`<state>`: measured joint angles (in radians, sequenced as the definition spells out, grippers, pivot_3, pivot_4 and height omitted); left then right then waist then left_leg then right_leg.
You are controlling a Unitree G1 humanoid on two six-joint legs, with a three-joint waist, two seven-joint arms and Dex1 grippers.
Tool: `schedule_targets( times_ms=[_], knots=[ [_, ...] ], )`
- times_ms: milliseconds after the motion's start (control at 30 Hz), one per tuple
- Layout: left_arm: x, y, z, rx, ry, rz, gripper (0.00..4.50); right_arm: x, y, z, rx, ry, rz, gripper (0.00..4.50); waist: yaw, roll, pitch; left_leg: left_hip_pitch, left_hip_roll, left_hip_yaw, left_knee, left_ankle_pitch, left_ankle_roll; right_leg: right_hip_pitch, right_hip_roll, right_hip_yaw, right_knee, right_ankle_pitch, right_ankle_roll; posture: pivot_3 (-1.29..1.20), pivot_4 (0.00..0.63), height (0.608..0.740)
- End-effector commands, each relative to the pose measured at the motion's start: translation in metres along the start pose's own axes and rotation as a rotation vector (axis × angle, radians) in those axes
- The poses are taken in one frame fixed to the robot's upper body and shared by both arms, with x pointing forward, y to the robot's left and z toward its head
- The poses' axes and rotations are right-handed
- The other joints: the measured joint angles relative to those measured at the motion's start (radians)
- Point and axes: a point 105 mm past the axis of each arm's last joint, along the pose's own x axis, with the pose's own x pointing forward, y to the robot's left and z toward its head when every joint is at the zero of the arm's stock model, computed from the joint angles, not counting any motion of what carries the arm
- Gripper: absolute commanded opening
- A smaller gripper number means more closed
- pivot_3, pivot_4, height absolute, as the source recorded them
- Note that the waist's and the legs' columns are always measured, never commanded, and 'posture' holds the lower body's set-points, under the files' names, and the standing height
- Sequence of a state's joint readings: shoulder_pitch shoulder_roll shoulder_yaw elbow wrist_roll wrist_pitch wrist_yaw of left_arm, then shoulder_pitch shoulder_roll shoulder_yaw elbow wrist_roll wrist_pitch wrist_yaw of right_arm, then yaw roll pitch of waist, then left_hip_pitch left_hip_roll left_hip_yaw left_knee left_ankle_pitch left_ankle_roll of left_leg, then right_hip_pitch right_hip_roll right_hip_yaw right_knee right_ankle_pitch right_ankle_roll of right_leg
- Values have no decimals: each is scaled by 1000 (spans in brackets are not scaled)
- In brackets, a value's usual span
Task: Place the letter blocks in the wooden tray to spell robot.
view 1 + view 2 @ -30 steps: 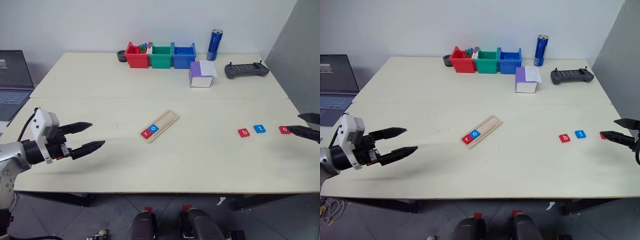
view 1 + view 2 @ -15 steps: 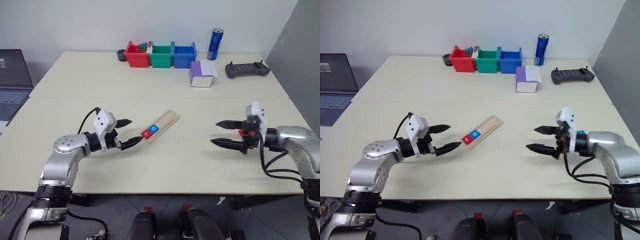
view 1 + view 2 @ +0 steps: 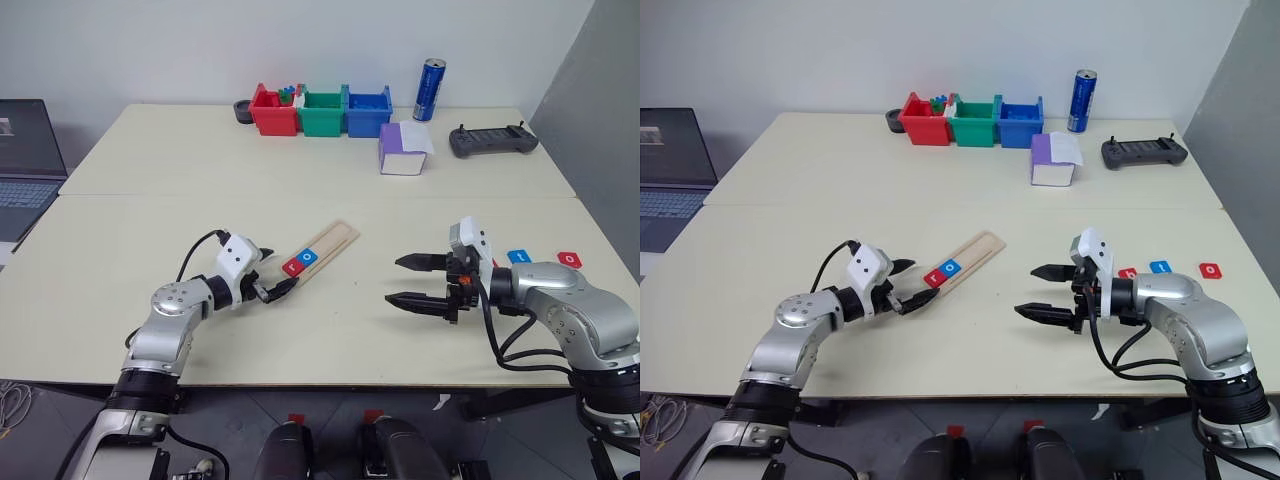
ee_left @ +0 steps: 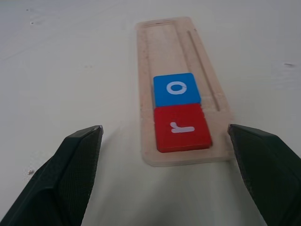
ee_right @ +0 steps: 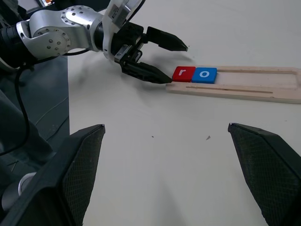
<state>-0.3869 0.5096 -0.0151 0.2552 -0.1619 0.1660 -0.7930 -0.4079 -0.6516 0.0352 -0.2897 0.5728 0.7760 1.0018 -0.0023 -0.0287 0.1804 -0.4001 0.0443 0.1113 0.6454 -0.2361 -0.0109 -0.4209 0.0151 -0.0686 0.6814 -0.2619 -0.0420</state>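
Both end effectors (image 3: 271, 275) (image 3: 418, 282) moved inward (fingers spread).

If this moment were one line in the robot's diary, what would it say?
wooden tray: red r, blue o in | b, t, o tiles: on table | left gripper: open at tray end | right gripper: open, empty
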Motion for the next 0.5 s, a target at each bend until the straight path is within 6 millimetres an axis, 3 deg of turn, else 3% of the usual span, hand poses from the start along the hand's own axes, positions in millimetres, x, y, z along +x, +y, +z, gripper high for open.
schedule_targets(
  times_ms=[33, 233, 500],
  knots=[
    [7, 1, 6, 22, -30, 15, 4500, 4, 6, 12, -48, -29, 28, 4457, -1, 0, 0, 0, 0, 0, 0, 0, 0, 0, 0, 0, 0, 0, 0, 0, 150, 740],
    [10, -9, 2, -29, -46, -31, 4500, 5, 7, 9, -55, -10, 40, 4457, 0, 0, 0, 0, 0, 0, 0, 0, 0, 0, 0, 0, 0, 0, 0, 0, 150, 740],
    [4, -5, 6, -44, -60, -35, 4500, 4, 8, 7, -52, -1, 39, 4457, 0, -1, 0, 0, 0, 0, 0, 0, 0, 0, 0, 0, 0, 0, 0, 0, 150, 740]
  ],
)
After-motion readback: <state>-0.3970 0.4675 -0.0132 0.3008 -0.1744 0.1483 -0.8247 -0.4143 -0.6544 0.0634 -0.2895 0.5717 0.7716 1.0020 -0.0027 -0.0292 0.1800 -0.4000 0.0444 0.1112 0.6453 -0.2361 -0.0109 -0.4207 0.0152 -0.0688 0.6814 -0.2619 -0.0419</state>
